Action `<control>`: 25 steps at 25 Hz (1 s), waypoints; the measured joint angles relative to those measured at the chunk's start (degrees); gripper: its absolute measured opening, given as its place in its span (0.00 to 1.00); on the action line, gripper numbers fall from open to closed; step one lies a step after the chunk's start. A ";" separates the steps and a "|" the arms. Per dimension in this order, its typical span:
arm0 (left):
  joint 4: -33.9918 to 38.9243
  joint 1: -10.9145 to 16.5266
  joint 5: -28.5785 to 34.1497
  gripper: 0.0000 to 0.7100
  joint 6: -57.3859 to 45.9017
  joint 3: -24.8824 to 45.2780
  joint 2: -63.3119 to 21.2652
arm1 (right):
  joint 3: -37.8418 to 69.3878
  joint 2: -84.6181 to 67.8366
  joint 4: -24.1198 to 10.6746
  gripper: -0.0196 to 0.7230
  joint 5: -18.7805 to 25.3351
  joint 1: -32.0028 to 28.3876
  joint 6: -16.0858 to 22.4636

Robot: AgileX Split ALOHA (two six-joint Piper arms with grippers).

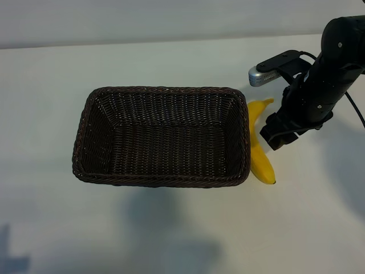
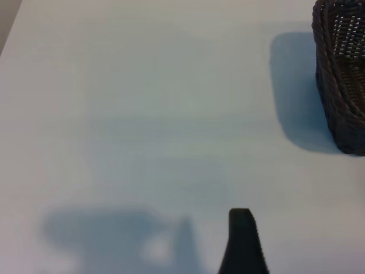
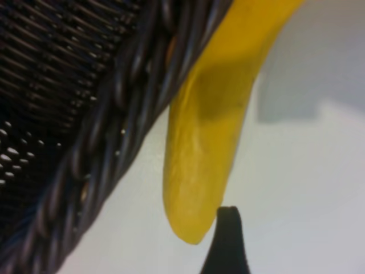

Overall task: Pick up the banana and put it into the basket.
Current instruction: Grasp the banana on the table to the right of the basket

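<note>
The banana [image 1: 261, 154] lies on the white desk [image 1: 171, 228] just outside the basket [image 1: 162, 180], along its short wall on the right arm's side. It is bright yellow and smooth, gently curved, with one tapered end rising toward the far side of the desk and the other, fuller end ending in a small dark tip near the basket's near corner. In the exterior view its inner edge runs right against the braided rim; whether it actually touches the wicker cannot be told. The right wrist view shows the banana [image 3: 208, 131] close up, a shadow falling across its middle, beside the thick dark-brown braid of the basket [image 3: 102, 131].

The basket is rectangular with rounded corners, sloping woven sides and nothing inside it.

The right gripper [image 1: 272, 136] hangs just right of the middle of the banana, pointing steeply down, its black wrist covering none of the fruit. Its jaws are spread wide and nothing is pinched between them; one dark fingertip [image 3: 227, 240] shows in the wrist view just beside the banana's end.

The left gripper [image 2: 242, 242] is parked well away from the basket [image 2: 342, 80], above bare desk, its jaws spread and holding nothing.
</note>
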 joint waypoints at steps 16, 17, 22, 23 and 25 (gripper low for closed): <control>0.21 0.00 0.00 0.76 0.00 0.00 0.00 | -1.82 4.58 4.83 0.83 -7.45 -0.63 8.27; 0.21 0.00 0.00 0.76 0.00 0.00 0.00 | -1.82 4.95 4.90 0.83 -7.65 -0.63 8.27; 0.21 0.00 0.00 0.76 0.00 0.00 0.00 | -1.82 5.18 6.46 0.83 -8.25 -0.63 8.06; 0.21 0.00 0.00 0.76 0.00 0.00 0.00 | -1.82 5.23 6.88 0.83 -8.25 -0.63 7.78; 0.21 0.00 0.00 0.76 0.00 0.00 0.00 | -1.82 5.31 7.79 0.83 -8.20 -0.63 6.56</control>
